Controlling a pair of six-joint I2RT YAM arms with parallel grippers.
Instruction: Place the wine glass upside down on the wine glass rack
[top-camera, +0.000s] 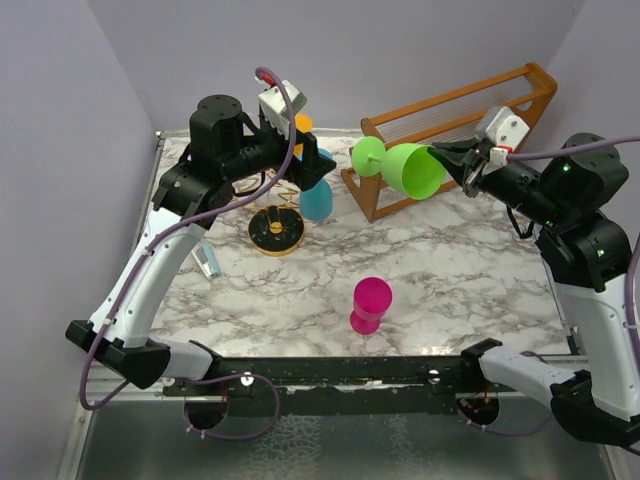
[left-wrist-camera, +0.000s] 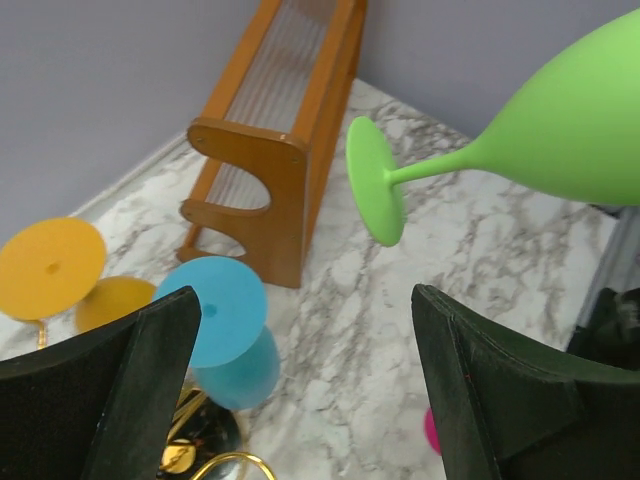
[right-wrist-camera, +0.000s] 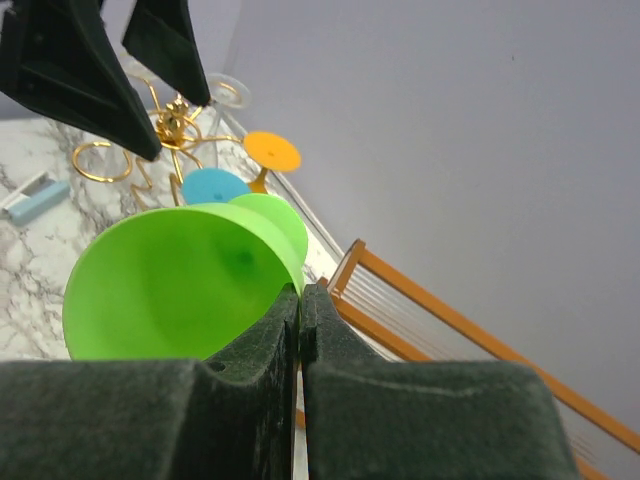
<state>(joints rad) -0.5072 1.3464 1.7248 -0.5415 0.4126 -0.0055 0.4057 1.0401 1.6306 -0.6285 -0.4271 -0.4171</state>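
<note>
A: Why does the wine glass (top-camera: 412, 170) lie sideways in the air?
B: The right claw (top-camera: 452, 158) pinches its rim, jaws closed onto it. The bowl sits at the claw's 9 o'clock, probably ready to be tipped over.
A: And the wine glass rack (top-camera: 275, 228)?
B: It's on the table (top-camera: 450, 270), at 8 o'clock from the glass and well apart. The left claw (left-wrist-camera: 305, 295) hangs near it, wide open and holding nothing.

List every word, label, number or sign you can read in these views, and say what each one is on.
No readable text in any view.
The green wine glass and the wooden rack show no print.
The small pale-blue flat item is too small to tell whether it bears a label.
</note>
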